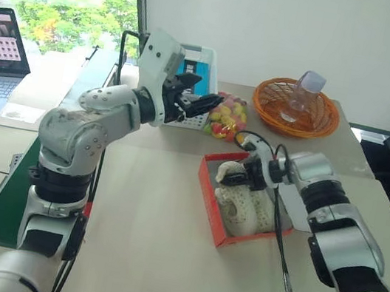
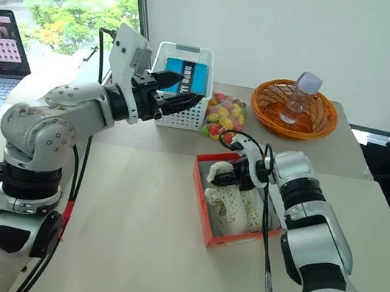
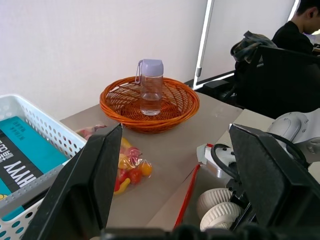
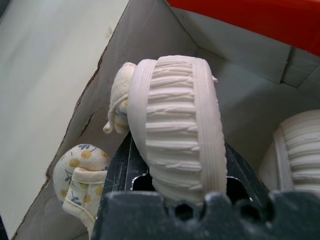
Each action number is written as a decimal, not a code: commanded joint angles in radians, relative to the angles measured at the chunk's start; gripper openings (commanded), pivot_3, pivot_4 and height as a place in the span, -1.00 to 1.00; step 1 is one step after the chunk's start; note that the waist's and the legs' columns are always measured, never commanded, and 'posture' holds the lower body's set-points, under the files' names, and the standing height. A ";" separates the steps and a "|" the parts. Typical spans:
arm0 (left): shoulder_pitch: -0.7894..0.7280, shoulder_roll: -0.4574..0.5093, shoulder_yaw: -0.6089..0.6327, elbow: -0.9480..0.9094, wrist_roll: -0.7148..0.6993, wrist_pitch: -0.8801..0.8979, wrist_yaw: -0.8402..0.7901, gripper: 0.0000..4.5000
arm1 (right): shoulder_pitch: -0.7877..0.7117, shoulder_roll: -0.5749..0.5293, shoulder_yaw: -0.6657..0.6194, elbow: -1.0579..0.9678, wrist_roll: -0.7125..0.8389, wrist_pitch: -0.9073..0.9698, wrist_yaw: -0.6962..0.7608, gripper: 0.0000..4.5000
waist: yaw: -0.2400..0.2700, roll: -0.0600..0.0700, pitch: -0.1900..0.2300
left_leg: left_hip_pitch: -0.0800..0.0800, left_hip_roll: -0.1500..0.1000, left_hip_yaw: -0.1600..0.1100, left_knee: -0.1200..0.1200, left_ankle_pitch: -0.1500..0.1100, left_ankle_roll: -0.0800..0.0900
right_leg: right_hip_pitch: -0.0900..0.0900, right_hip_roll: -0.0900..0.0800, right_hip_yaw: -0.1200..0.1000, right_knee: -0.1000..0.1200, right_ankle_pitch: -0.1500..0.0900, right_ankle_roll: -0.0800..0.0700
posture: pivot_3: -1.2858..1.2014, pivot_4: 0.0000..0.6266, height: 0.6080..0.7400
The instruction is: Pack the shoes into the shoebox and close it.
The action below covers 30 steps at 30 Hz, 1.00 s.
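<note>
two shoes (image 1: pixel 244 199) already inside the shoebox (image 1: pixel 210 199), so packing step nearly over: one lay flat in the white interior, the other hung just above the box's far end, clamped by its ribbed sole between the right gripper (image 2: pixel 229 173)'s fingers, seen clearly from the right wrist. next move, by judgement: lowering that shoe beside its mate, letting go, then swinging the lid over; called for a clean release low in the box and a clear rim. lid itself hard to make out, possibly lying open under the right arm. left gripper (image 2: pixel 178 92) held raised over the table's far side, fingers spread wide, clamped on nothing. white lattice basket (image 2: pixel 188 117) held a teal book. orange wicker basket (image 1: pixel 322 123) held a clear bottle (image 1: pixel 298 95) with a lilac cap. bag of coloured sweets (image 2: pixel 224 116) lay just beside the lattice basket.
</note>
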 commanded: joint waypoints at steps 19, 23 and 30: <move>0.028 -0.050 -0.017 -0.073 0.006 -0.036 0.043 0.60 | -0.031 0.148 -0.112 0.286 -0.148 -0.121 -0.125 0.46 | -0.023 -0.008 -0.022 | 0.024 0.001 -0.001 -0.010 -0.005 -0.009 | 0.019 0.000 -0.002 0.000 -0.011 0.000 | 0.03 -0.52 1.00; 0.025 -0.049 -0.028 -0.063 0.009 -0.040 0.032 0.60 | -0.063 0.125 -0.162 0.255 -0.111 -0.029 -0.050 0.99 | -0.018 -0.007 -0.021 | 0.023 -0.001 -0.001 -0.010 -0.005 -0.009 | 0.018 -0.002 -0.002 0.000 -0.011 0.001 | 0.03 -0.52 1.00; 0.016 -0.051 -0.051 -0.043 0.017 -0.055 0.011 0.60 | -0.092 0.055 -0.221 0.085 -0.062 0.128 0.012 0.99 | -0.019 0.000 -0.017 | 0.013 -0.001 -0.001 -0.010 -0.002 -0.004 | 0.009 -0.001 -0.002 0.001 -0.010 0.000 | 0.03 -0.52 1.00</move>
